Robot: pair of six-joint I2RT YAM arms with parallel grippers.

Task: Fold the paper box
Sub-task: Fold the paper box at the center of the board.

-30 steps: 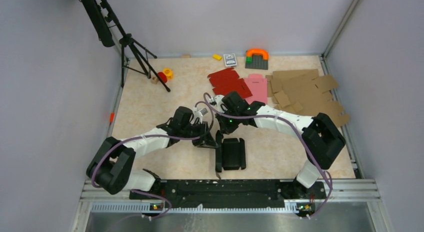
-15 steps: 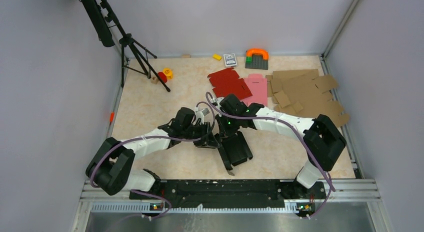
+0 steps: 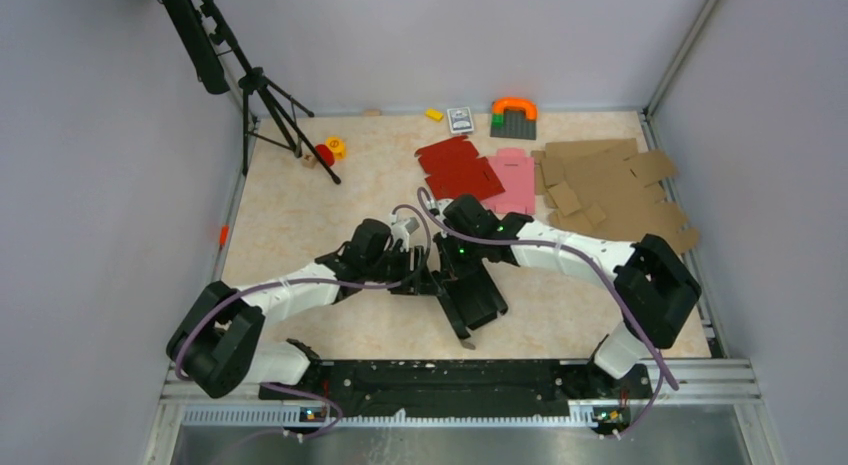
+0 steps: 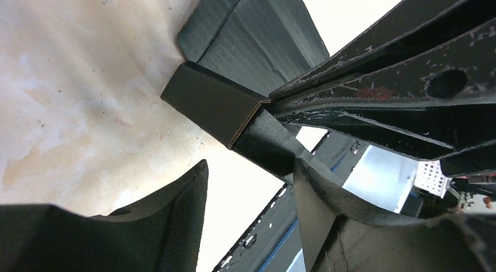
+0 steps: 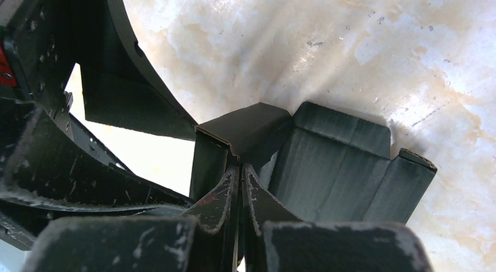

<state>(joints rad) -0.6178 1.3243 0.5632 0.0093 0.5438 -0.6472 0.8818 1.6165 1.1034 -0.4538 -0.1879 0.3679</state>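
We see the black, matte, die-cut thin-cardboard paper box (image 3: 478,293) lying on the marbled beige bench (image 3: 300,215). It sits toward 6 o'clock from the bench's middle, near the front edge, skewed so its long side runs roughly from 11 to 5 o'clock. Some of its flaps stand up from the flat panel.

The right gripper (image 5: 241,169) reaches in from 2 o'clock, its fingers pressed together on the edge of an upturned flap at the box's 11 o'clock corner. The left wrist view shows the same pinch at that flap's corner.

The left gripper (image 4: 251,184) sits just beside the box at its 9 o'clock side. Its fingers are moderately parted, with part of an upturned flap showing between their tips.

Well apart at 12 o'clock lies a red cardboard blank (image 3: 455,165), with a pink cardboard blank (image 3: 515,177) touching its 3 o'clock side. Brown cardboard pieces (image 3: 610,185) lie at 2 o'clock.
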